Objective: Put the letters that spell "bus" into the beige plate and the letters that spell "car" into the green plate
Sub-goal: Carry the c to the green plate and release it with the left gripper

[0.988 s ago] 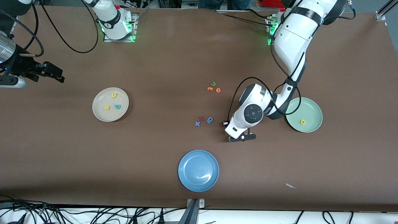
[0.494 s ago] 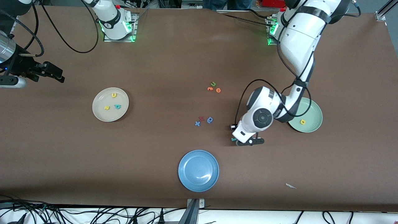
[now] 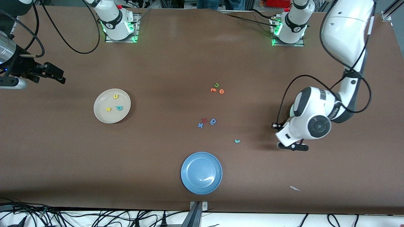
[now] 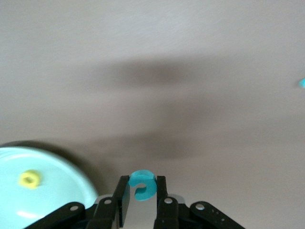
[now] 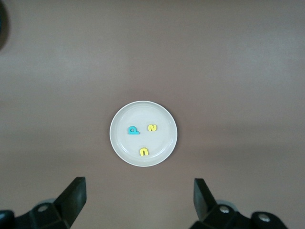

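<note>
My left gripper (image 3: 293,147) (image 4: 142,183) is shut on a teal c (image 4: 142,178) and hangs over the table just off the rim of the green plate (image 4: 52,195). A yellow a (image 4: 29,179) lies in that plate. In the front view the left arm hides nearly all of the green plate (image 3: 291,110). A teal r (image 3: 237,141) (image 4: 302,83) lies loose on the table. The beige plate (image 3: 104,116) (image 5: 124,143) holds a yellow u (image 3: 115,96), a yellow s (image 3: 108,109) and a teal b (image 3: 119,108). High over the right arm's end, my right gripper (image 3: 53,75) (image 5: 139,186) waits open.
A green u (image 3: 216,84) and two orange letters (image 3: 213,90) lie mid-table. A blue x (image 3: 200,125), red s (image 3: 204,120) and blue round letter (image 3: 213,121) sit nearer the camera. A blue plate (image 3: 201,172) is near the front edge, a paper scrap (image 3: 295,188) beside it.
My left arm has swung toward its own end of the table with the teal c, away from the teal r, which now lies uncovered. The right arm has not moved.
</note>
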`<state>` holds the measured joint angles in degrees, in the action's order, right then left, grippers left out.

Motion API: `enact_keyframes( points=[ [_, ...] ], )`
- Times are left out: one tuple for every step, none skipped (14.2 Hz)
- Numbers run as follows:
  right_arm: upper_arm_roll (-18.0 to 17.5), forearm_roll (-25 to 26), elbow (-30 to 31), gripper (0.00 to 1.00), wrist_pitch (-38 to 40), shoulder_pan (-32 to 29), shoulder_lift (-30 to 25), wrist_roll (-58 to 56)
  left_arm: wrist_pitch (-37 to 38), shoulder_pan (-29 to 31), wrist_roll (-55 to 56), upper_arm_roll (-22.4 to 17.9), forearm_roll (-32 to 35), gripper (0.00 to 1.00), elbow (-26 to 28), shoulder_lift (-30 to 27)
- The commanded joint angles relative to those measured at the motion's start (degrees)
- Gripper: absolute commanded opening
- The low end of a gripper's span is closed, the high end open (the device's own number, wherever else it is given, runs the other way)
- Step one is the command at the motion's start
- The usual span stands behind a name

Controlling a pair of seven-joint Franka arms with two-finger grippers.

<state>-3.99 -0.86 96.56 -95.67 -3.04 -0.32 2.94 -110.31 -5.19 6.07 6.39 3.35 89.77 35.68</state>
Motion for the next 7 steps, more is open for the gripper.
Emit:
enact_keyframes(
  points=[
    [-0.8, 0.9, -1.2, 1.00, 0.7, -0.5, 0.3, 0.1, -2.1, 3.1, -3.9, 0.7, 3.8, 0.13, 8.6, -6.3],
    [-0.8, 0.8, -1.2, 1.00, 0.8, -0.5, 0.3, 0.1, -3.8, 3.9, -5.2, 0.7, 4.1, 0.13, 11.0, -7.6],
    [-0.8, 0.9, -1.2, 1.00, 0.8, -0.5, 0.3, 0.1, -6.4, 5.2, -6.6, 0.7, 4.2, 0.13, 13.7, -9.0],
    [-0.8, 0.9, -1.2, 1.00, 0.9, -0.5, 0.3, 0.1, -9.2, 6.2, -8.1, 0.6, 4.2, 0.13, 16.9, -10.5],
    [-0.8, 0.8, -1.2, 1.00, 0.9, -0.5, 0.3, 0.1, -12.3, 7.4, -9.5, 0.6, 4.2, 0.13, 20.0, -12.2],
    [-0.8, 0.9, -1.2, 1.00, 0.9, -0.5, 0.3, 0.1, -15.5, 9.0, -10.7, 0.6, 4.2, 0.13, 23.2, -13.8],
    [-0.8, 0.9, -1.2, 1.00, 0.9, -0.5, 0.3, 0.1, -18.9, 10.3, -11.7, 0.6, 4.2, 0.13, 26.2, -15.0]
  ],
)
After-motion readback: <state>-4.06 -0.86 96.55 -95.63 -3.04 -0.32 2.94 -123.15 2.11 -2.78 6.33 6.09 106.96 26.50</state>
